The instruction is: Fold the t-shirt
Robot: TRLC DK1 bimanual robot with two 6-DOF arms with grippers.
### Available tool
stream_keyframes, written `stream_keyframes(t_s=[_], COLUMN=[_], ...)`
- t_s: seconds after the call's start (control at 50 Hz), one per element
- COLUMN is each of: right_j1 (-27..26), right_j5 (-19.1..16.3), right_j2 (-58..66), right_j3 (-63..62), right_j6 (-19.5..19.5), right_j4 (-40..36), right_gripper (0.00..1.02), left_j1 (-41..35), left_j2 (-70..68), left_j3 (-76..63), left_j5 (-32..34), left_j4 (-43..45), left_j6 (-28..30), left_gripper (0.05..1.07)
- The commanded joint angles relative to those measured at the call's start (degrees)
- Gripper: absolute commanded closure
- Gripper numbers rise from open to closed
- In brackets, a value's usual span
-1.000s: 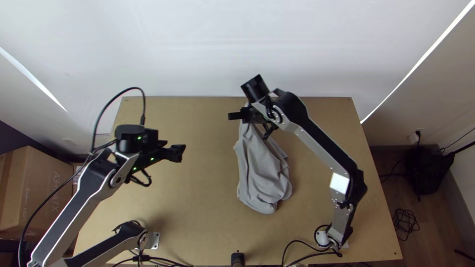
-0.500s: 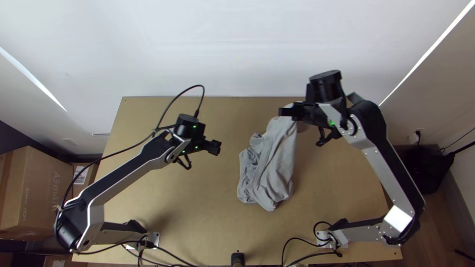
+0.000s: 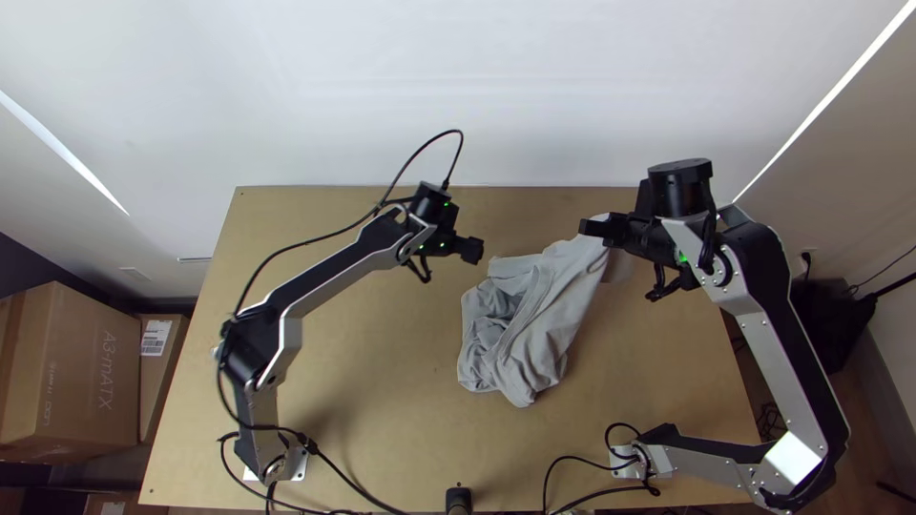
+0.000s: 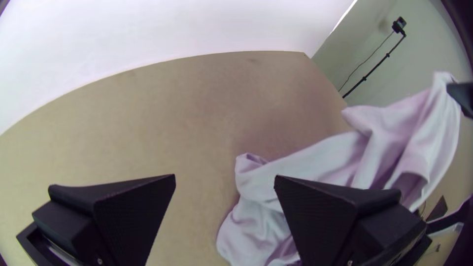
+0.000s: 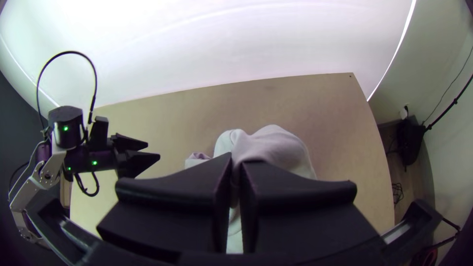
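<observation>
Right end effector [image 5: 235, 172] clamped on one raised end of the grey t-shirt [image 3: 549, 310], the rest bunched on the desk [image 3: 363, 401]; left end effector [image 4: 225, 184] gapes wide, empty. Light, limp cloth, I reckon, bound to sag, so I'd pinch a generous bite of its loose left edge.
</observation>
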Motion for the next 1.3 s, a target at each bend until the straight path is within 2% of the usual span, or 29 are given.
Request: stream_keyframes(t_s=[0.0, 0.2, 0.34, 0.52, 0.58, 0.6, 0.64, 0.68, 0.76, 0.98, 1.2, 1.28], right_j1=[-0.4, -0.1, 0.2, 0.2, 0.2, 0.2, 0.2, 0.1, -0.2, -2.5, -8.6, -10.6], right_j5=[-1.2, -4.2, -4.4, -4.5, -4.5, -4.5, -4.5, -4.5, -4.5, -4.4, -5.2, -5.8], right_j2=[-3.4, -8.9, -10.2, -11.3, -11.5, -11.6, -11.8, -12.0, -12.1, -12.7, -11.8, -11.3], right_j3=[-2.7, -10.9, -13.6, -15.0, -15.0, -15.0, -14.9, -14.8, -14.4, -14.2, -16.2, -16.4], right_j6=[-1.1, -0.9, -0.7, -0.6, -0.6, -0.6, -0.6, -0.7, -0.8, -2.0, -4.4, -5.2], right_j4=[2.7, 10.3, 11.8, 12.4, 12.5, 12.5, 12.6, 12.7, 13.0, 13.7, 17.5, 21.0], right_gripper=[1.0, 1.0, 1.0, 1.0, 1.0, 1.0, 1.0, 1.0, 1.0, 1.0, 1.0, 1.0], left_j1=[-0.6, -1.7, -2.7, -3.7, -4.5, -4.8, -5.2, -5.5, -5.6, -2.2, 6.6, 9.4], left_j2=[7.2, 14.3, 19.0, 22.4, 22.9, 23.1, 23.4, 23.7, 24.0, 19.1, 6.2, 1.7], left_j3=[9.6, 16.2, 20.3, 23.1, 23.2, 23.3, 23.2, 23.1, 22.9, 22.5, 22.0, 22.0], left_j5=[0.9, 1.3, 1.9, 6.0, 6.2, 6.3, 6.2, 6.3, 6.2, 5.7, 3.3, 1.9], left_j4=[-4.2, -5.9, -8.1, -8.7, -8.9, -9.1, -9.6, -9.9, -10.0, -11.1, -12.0, -12.0], left_j6=[-3.4, -5.1, -6.3, -9.4, -9.5, -9.7, -10.4, -11.5, -12.3, -13.3, -13.6, -13.5], left_gripper=[0.11, 0.11, 0.11, 0.12, 0.23, 0.31, 0.48, 0.71, 1.05, 1.05, 1.05, 1.05])
